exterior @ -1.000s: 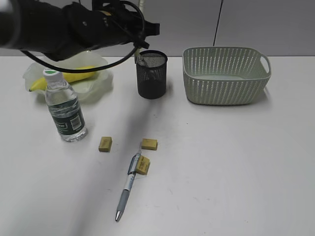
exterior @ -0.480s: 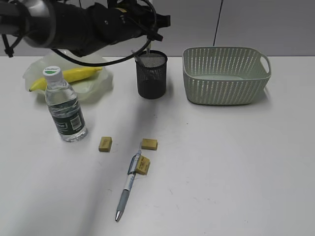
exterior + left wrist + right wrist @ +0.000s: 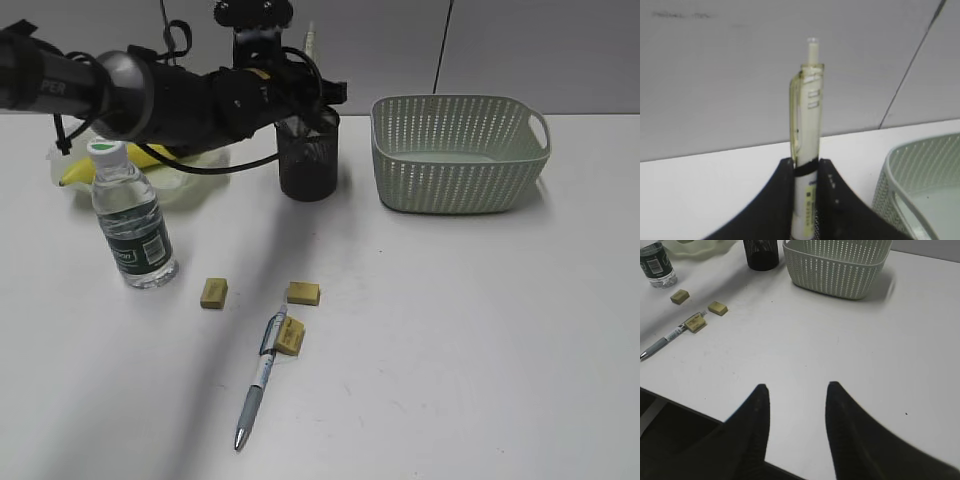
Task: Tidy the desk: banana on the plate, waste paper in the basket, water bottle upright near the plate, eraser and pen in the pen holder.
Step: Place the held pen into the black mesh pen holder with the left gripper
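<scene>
- The black arm [image 3: 60, 85] at far left in the exterior view carries white lettering; only the ending "PER" can be made out, the rest is cut off or turned away.
- The water bottle [image 3: 131, 218], near left on the table, has a dark green label with pale print and a barcode; none of it is sharp enough to read.
- The pale yellow pen [image 3: 807, 150] in the left wrist view shows small dark marks low on its barrel, too blurred to read.
- The wall [image 3: 685, 15] behind it carries faint marks at upper left, also illegible.
</scene>
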Robot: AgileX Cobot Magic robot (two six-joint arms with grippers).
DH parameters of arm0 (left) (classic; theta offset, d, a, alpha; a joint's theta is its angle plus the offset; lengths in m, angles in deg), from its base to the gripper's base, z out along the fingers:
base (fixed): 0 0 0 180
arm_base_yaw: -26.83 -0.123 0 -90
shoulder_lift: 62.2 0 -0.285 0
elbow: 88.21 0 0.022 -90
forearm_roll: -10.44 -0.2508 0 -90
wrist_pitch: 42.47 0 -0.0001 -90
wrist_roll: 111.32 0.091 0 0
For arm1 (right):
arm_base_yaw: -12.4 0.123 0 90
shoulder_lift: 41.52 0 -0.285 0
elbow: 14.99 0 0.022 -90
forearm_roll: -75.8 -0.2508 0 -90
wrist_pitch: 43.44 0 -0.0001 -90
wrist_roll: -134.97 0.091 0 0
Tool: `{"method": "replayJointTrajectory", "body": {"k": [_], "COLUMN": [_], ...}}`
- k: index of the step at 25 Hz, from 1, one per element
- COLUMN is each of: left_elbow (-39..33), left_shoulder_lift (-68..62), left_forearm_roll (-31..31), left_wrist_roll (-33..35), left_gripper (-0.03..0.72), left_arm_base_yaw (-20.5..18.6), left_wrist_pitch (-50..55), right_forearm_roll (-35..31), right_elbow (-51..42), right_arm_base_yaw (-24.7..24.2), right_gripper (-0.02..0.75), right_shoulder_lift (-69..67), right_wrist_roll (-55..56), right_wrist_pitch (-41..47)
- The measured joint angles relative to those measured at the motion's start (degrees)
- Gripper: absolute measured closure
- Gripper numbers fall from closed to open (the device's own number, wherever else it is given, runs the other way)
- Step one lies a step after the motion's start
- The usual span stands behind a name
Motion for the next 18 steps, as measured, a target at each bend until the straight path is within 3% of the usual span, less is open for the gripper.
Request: {"method": "replayJointTrajectory", "body": {"k": [4,11,18], "left_elbow": [0.1,0.1,0.1], "left_shoulder_lift": [-0.1,0.0,7.0], "left_forearm_roll": [-4.7,-4.9,-4.9], "left_wrist_roll": [-0.1,-0.1,-0.1], "left_gripper": [0.571,0.252,0.211], "left_arm_base_yaw": [0.0,0.2,0.6], "left_wrist_pitch": [0.0,0.0,3.0], "right_forearm_roll": [0.0,0.1,0.1], "right_elbow": [0.0,0.0,0.0], "right_arm_base_yaw": [0.0,0.0,0.0], "right_gripper": [0.428,0.428,0.428], "right_shoulder_lift": [0.0,0.0,0.0], "right_wrist_roll": [0.0,0.1,0.1], "right_wrist_pitch": [0.0,0.0,0.0]}}
